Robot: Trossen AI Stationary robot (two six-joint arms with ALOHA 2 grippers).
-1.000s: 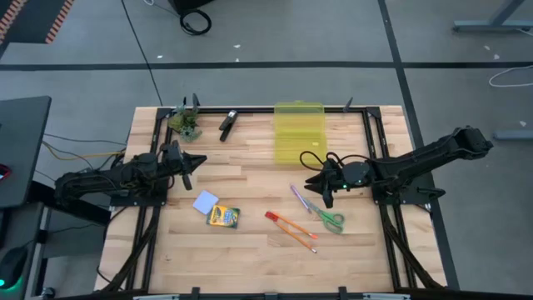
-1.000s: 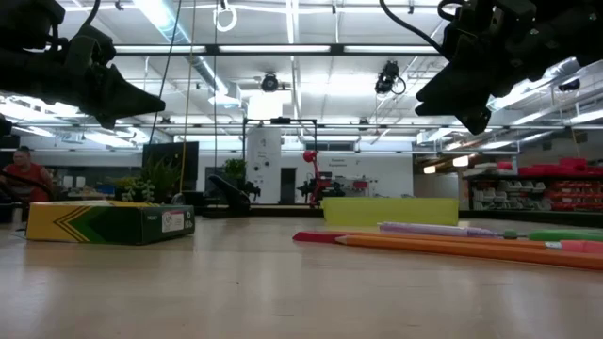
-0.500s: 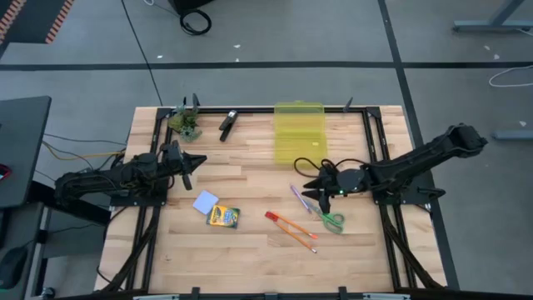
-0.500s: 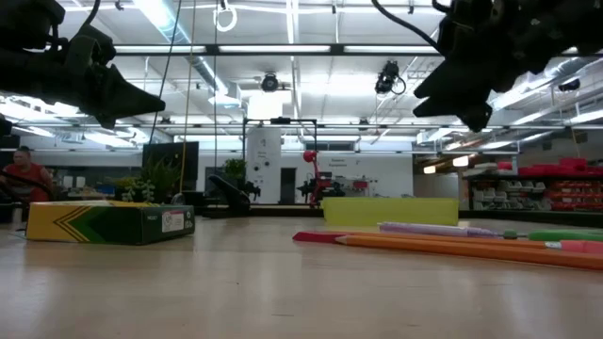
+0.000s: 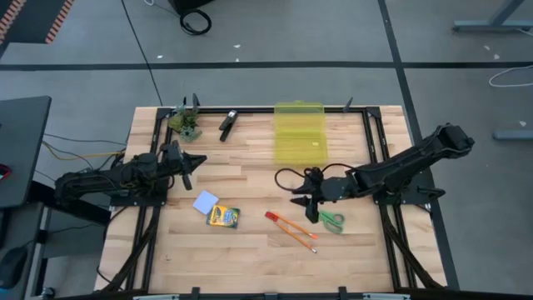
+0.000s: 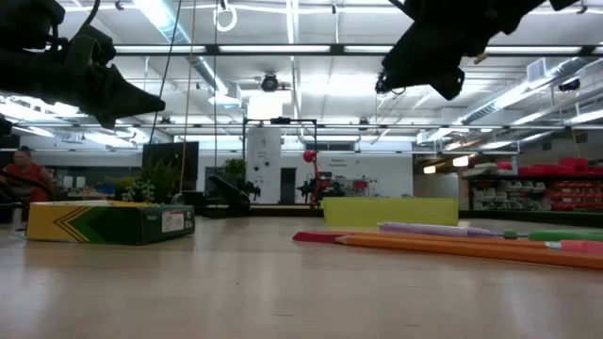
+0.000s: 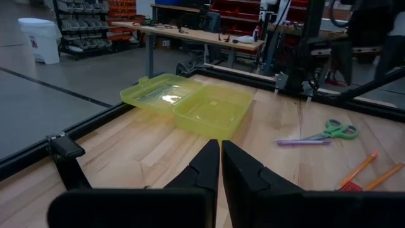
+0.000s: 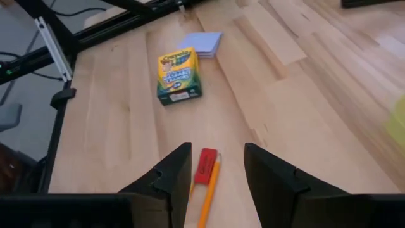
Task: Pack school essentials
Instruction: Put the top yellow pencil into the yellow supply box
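An open yellow-green case [image 5: 300, 132] lies at the far middle of the table. The green-handled scissors [image 5: 331, 220], two orange pencils [image 5: 293, 231] and a small red piece [image 8: 207, 166] lie at the near right. The purple pen [image 7: 304, 142] lies by the scissors. The crayon box [image 5: 223, 217] and the light-blue pad [image 5: 205, 202] lie left of centre. My right gripper [image 5: 303, 207] hangs open above the table, its fingers over the red piece and a pencil end [image 8: 209, 190], touching nothing. My left gripper [image 5: 190, 160] stays shut and holds nothing, raised at the table's left.
A black clip [image 5: 226, 125] and a small green clump [image 5: 185, 123] lie at the far left. Black frame rails [image 5: 379, 167] run along the table's sides. Bare wood stretches across the near middle. A person [image 6: 24, 174] sits far off in the room.
My right gripper has swung out from beside the yellow case toward the table's left and near edge and has risen a little. It now hangs over the pen and the pencils' red end. Nothing on the table has moved.
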